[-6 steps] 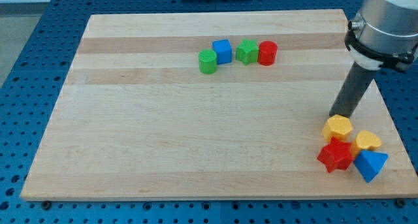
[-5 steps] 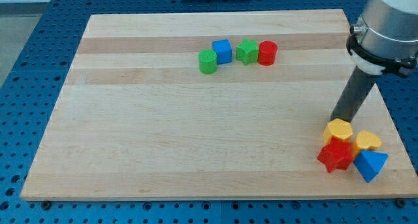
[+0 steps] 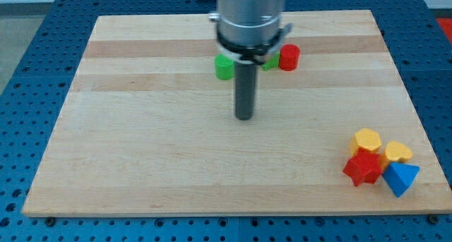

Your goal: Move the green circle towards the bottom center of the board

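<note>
No pincer here, so nothing to report as apart or clamped; my tip (image 3: 244, 117) rests on the bare counter (image 3: 141, 157). The green circle (image 3: 224, 68) sits just above and left of it, near the red cylinder (image 3: 289, 57). Below my tip the wood lies open; the yellow hexagon (image 3: 366, 140) cluster stays well right.

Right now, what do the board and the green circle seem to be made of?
The board looks like pale wood with a matte finish: grain lines and darker strips show. The green circle looks like plastic, evenly coloured and smooth, though this is not certain.
</note>
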